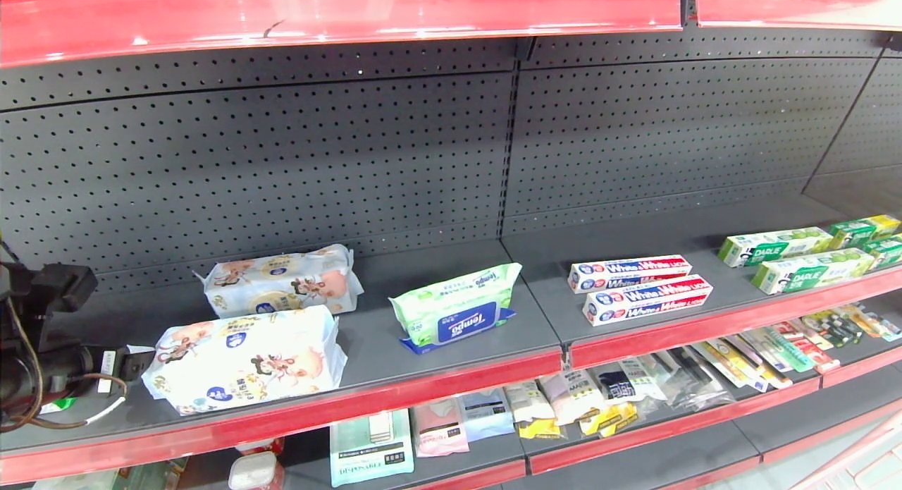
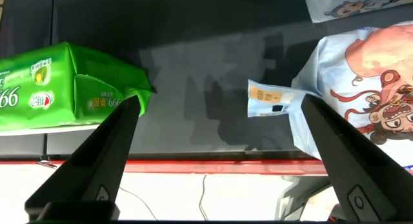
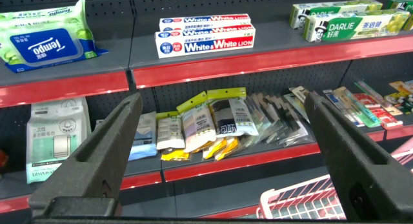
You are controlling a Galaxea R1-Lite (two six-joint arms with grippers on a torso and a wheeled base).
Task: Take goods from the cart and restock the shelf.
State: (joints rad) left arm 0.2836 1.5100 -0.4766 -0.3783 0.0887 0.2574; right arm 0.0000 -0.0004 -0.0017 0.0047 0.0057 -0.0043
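Nearest the robot, a corner of the pink wire cart (image 3: 303, 199) shows low beneath the right gripper (image 3: 222, 98). That gripper hangs back from the shelving with its jaws spread wide and nothing between them, probably so it is free to drop into the cart for the next item. The left gripper (image 2: 219, 104) sits at the red front lip of the shelf (image 1: 423, 391), also spread and empty. It is level with the deck, between a green pack (image 2: 64, 88) on one side and the front tissue pack (image 1: 246, 359) on the other, and the tissue pack's label tab points into the gap. That pack lies flat, just behind the lip and face up, so it looks like stock already set in place with one finger right up against its end. Behind it a second tissue pack (image 1: 282, 282) lies near the back, forming a front-to-back row for easy picking. Farther along the deck a wet wipes pack (image 1: 454, 310) rests on its own. Two red-and-white toothpaste boxes (image 1: 645, 289) lie side by side in the next bay, with green toothpaste boxes (image 1: 803, 257) beyond. The goods appear grouped by kind, each with bare deck around it. The perforated back panel (image 1: 282, 158) closes the bay. My guess is that neither arm carries goods now and another item from the cart comes next.
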